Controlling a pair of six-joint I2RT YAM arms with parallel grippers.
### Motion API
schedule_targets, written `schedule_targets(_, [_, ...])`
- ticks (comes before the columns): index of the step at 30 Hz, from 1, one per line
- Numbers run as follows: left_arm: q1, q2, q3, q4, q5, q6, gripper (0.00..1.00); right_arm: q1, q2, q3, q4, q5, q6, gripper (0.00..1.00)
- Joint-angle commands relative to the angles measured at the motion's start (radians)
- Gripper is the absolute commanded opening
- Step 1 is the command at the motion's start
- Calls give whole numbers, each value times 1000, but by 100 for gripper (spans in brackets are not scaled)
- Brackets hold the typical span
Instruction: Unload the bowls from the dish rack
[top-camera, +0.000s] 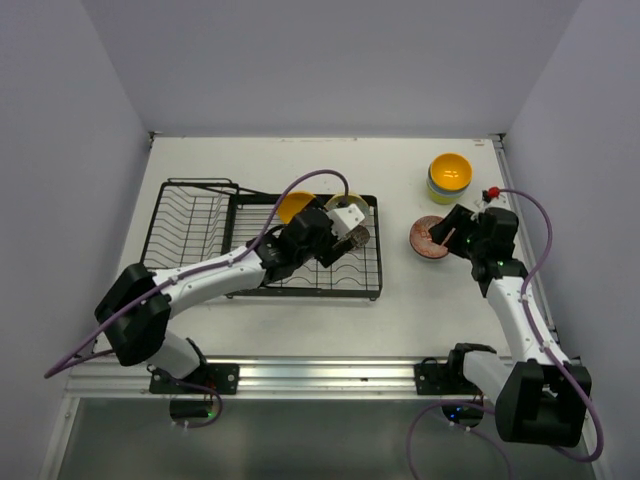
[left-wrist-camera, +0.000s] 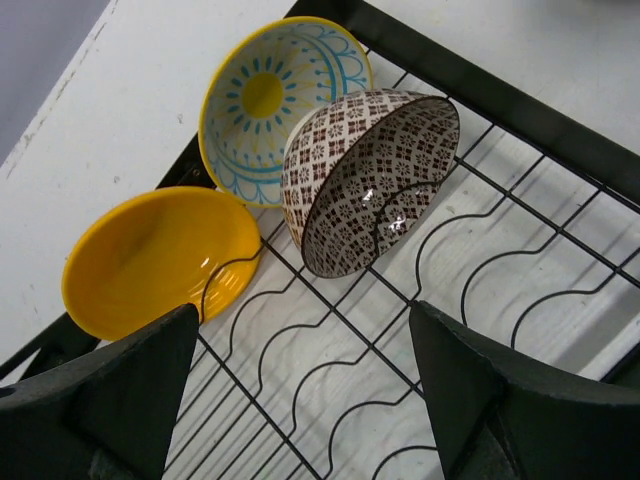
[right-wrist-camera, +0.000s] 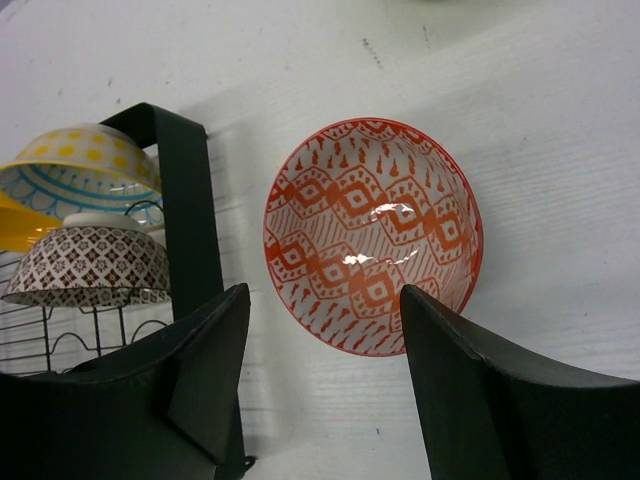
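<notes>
Held left jaws open over brown bowl (left-wrist-camera: 370, 180) in rack (right-wrist-camera: 187, 220), right jaws open over red bowl (right-wrist-camera: 372, 235) on bench (right-wrist-camera: 560, 100).

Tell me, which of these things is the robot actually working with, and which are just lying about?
Part of the job: dish rack, plain yellow bowl, blue-and-yellow bowl, brown patterned bowl, red patterned bowl, stacked bowls.

Just lying about: purple cables, metal rail.
</notes>
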Motion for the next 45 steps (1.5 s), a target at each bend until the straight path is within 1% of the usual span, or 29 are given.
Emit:
schedule_targets(1, [-3,49,75,144,-38,76,89,4,-16,-11,76,-54,28,66])
schedule_targets(5, [-5,149,135,159,-42,108,88,10,-16,-8,78,-53,26,66])
schedule_targets(10, [-6,207,164,208,-32,112,84,18,-16,-2,65,-38,20,66])
schedule_targets(15, [-20,276,201,218,-38,106,81,20,-12,-2,68,-39,20,66])
schedule_targets(20, [-37,334,210,244,-114,126,77,21,-7,-2,68,-36,20,66])
schedule_targets(23, [-69,356,184,302,-215,187,75,21,-4,-2,71,-36,23,66])
schedule_targets(25, [-94,371,181,314,-274,198,68,23,-1,-2,70,-38,22,66])
schedule_targets(29, [-109,374,150,360,-344,198,56,21,5,-4,74,-39,26,66])
schedule_targets(30, [-114,374,141,371,-360,195,50,23,4,-4,74,-38,25,66])
schedule_targets(31, [-115,376,133,388,-387,192,47,21,4,-4,74,-39,25,66])
schedule_targets(36, [-128,390,104,443,-496,188,23,21,7,-4,77,-38,26,66])
schedule_targets(37, [-129,391,98,454,-524,186,21,21,7,-4,78,-38,26,66])
schedule_targets(38, [-131,393,95,460,-538,186,16,21,7,-5,78,-36,26,66])
schedule_targets(45, [-138,399,66,543,-648,214,0,21,11,-7,81,-36,29,66])
